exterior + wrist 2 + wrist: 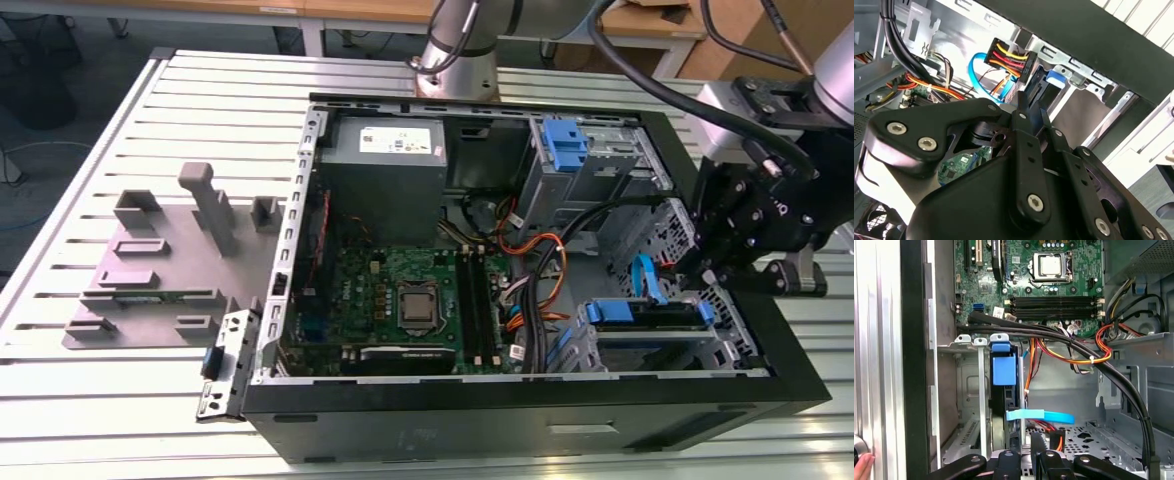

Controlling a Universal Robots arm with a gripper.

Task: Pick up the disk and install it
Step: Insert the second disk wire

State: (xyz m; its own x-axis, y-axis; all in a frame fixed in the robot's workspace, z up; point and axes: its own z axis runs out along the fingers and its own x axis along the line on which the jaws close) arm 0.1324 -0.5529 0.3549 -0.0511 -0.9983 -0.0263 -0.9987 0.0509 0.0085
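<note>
Blue-railed disk (1003,371) close by the hand (1025,442)

Case (534,425) black, motherboard (400,290) green with black slots. Beside the motherboard: orange, red and yellow wires (1074,359), pale-blue flat cable (1040,416), disk (1003,367) dark with a bright blue rail. Gripper (1026,440) matte black. Further from the motherboard: grey fixture (160,270) on silver ribbed table (80,420).

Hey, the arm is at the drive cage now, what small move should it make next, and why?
Probably a short, straight push along the slot. The disk already stands in the drive cage with the gripper at its near end; whether it is fully seated isn't visible. Go slowly: the blue cable lies right beside it.
</note>
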